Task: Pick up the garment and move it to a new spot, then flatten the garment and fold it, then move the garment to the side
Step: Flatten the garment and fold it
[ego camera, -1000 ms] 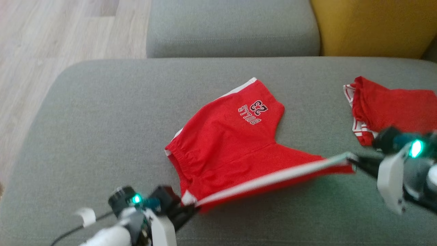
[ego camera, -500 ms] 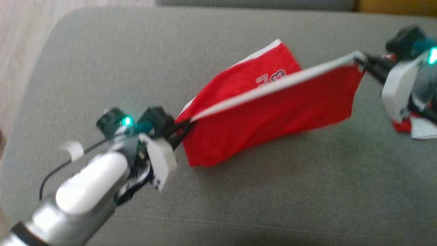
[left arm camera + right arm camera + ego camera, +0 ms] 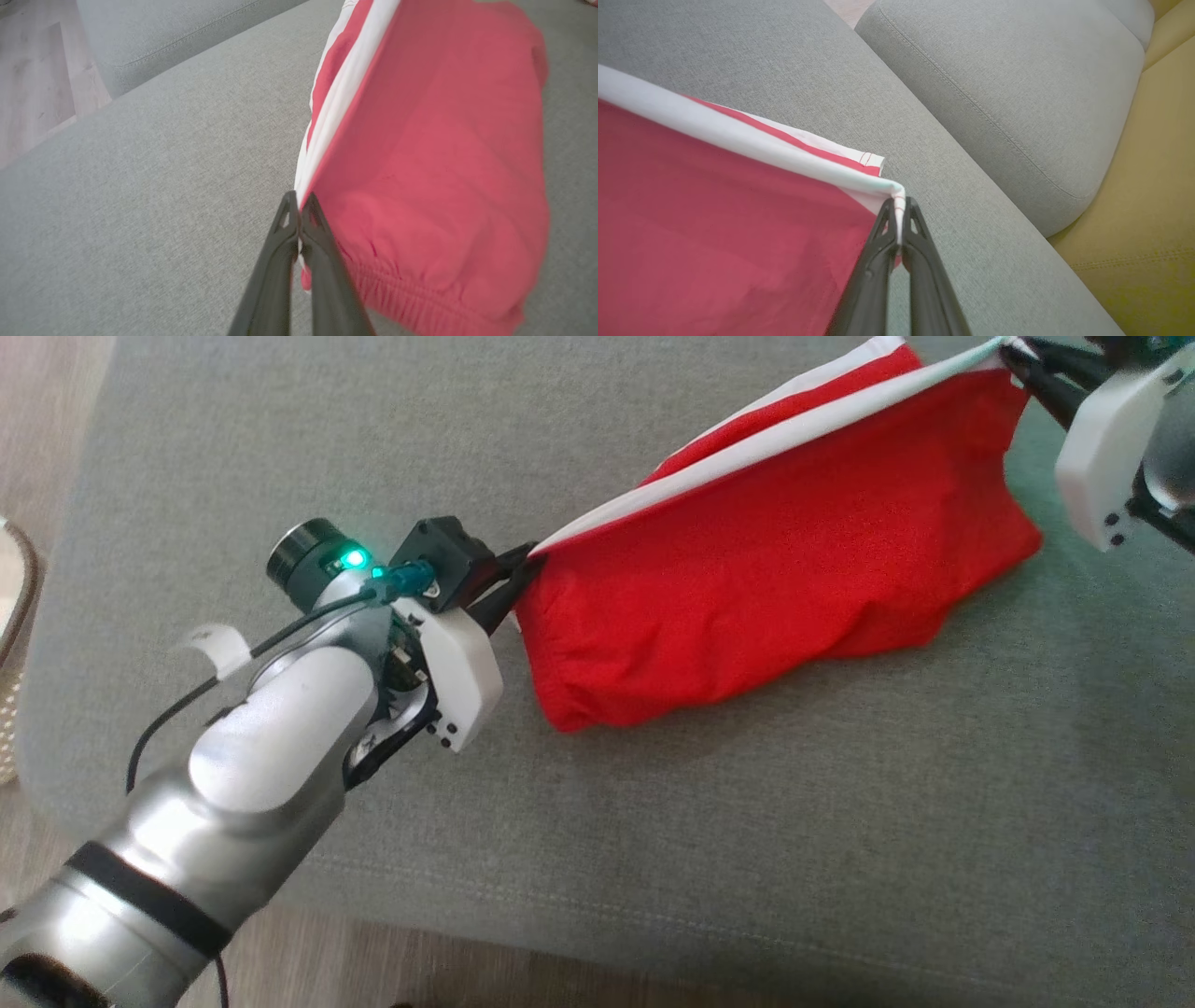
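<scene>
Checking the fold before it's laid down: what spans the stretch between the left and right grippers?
The red shorts: their white-striped edge runs taut from the left gripper to the right gripper, both shut on it. The head view shows this.

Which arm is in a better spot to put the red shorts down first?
Probably left: the left gripper pinches the red shorts where they seem to sag closest to the cushion; the right gripper holds the far corner.
</scene>
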Available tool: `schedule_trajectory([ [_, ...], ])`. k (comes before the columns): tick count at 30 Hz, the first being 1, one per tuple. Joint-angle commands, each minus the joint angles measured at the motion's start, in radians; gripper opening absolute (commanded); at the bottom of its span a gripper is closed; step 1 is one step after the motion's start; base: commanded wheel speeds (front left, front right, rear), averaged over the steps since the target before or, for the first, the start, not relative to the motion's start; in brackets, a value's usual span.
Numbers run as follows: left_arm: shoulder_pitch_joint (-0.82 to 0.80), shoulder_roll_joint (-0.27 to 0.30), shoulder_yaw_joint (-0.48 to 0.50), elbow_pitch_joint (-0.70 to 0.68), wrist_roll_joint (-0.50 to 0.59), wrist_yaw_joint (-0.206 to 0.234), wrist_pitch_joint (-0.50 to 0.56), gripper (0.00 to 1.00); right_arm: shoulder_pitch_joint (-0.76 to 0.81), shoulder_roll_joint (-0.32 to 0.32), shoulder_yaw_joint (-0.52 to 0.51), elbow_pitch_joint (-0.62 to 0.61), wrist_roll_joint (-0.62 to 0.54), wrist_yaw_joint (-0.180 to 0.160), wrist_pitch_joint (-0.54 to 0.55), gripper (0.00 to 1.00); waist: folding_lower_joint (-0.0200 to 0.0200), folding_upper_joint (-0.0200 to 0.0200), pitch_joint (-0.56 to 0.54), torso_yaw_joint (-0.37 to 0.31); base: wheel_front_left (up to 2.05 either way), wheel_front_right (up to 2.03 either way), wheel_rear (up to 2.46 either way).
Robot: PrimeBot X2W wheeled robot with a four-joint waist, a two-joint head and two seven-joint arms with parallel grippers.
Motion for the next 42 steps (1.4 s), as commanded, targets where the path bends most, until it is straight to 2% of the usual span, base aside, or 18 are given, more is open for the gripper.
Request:
schedule_trajectory([
  [1, -0.059, 0.024, 0.034, 0.005, 0.007, -0.006, -0.015, 0.0, -0.026, -0.009, -0.01, 0.012, -0.012, 0.006, -0.012, 0.0, -0.0002, 0.0, 0.024, 0.021, 0.0, 0.0, 0.0],
  [11, -0.104, -0.026, 0.025, 0.083, 0.003, -0.014, -0.055, 0.0, -0.041, 0.019, -0.009, 0.056, -0.035, 0.006, -0.024, 0.0, -0.0002, 0.0, 0.066, 0.039, 0.0, 0.0, 0.0],
  [12, -0.107, -0.03, 0.024, 0.09, 0.003, -0.014, -0.059, 0.02, -0.043, 0.021, -0.009, 0.061, -0.033, 0.006, -0.029, 0.0, -0.0002, 0.0, 0.068, 0.04, 0.0, 0.0, 0.0],
  [13, -0.111, -0.033, 0.024, 0.097, 0.002, -0.015, -0.063, 0.15, -0.048, 0.023, -0.009, 0.071, -0.025, 0.006, -0.037, 0.0, -0.0002, 0.0, 0.07, 0.041, 0.0, 0.0, 0.0],
  [14, -0.113, -0.036, 0.026, 0.105, -0.001, -0.014, -0.065, 0.53, -0.054, 0.027, -0.009, 0.085, -0.017, 0.006, -0.049, 0.73, -0.0002, 0.0, 0.073, 0.041, 0.0, 0.0, 0.0],
  [15, -0.113, -0.041, 0.03, 0.114, -0.008, -0.01, -0.066, 1.0, -0.058, 0.032, -0.009, 0.101, -0.008, 0.006, -0.061, 1.0, -0.0002, 0.0, 0.074, 0.042, 0.0, 0.0, 0.0],
  [27, -0.093, -0.056, 0.062, 0.171, -0.044, 0.025, -0.125, 1.0, -0.022, 0.1, -0.042, 0.271, 0.063, 0.006, -0.233, 1.0, -0.0002, 0.0, 0.025, 0.022, 0.0, 0.0, 0.0],
  [33, -0.046, -0.048, 0.136, 0.161, -0.103, 0.083, -0.192, 1.0, 0.056, 0.147, -0.127, 0.329, 0.126, 0.006, -0.371, 1.0, -0.0002, 0.0, -0.055, -0.002, 0.0, 0.0, 0.0],
  [38, 0.011, -0.051, 0.215, 0.102, -0.146, 0.133, -0.234, 1.0, 0.13, 0.166, -0.207, 0.31, 0.125, 0.006, -0.411, 1.0, -0.0002, 0.0, -0.131, -0.022, 0.0, 0.0, 0.0],
  [42, 0.079, -0.071, 0.271, 0.016, -0.133, 0.186, -0.243, 1.0, 0.217, 0.144, -0.363, 0.193, 0.058, 0.006, -0.413, 1.0, -0.0002, 0.0, -0.183, -0.031, 0.0, 0.0, 0.0],
])
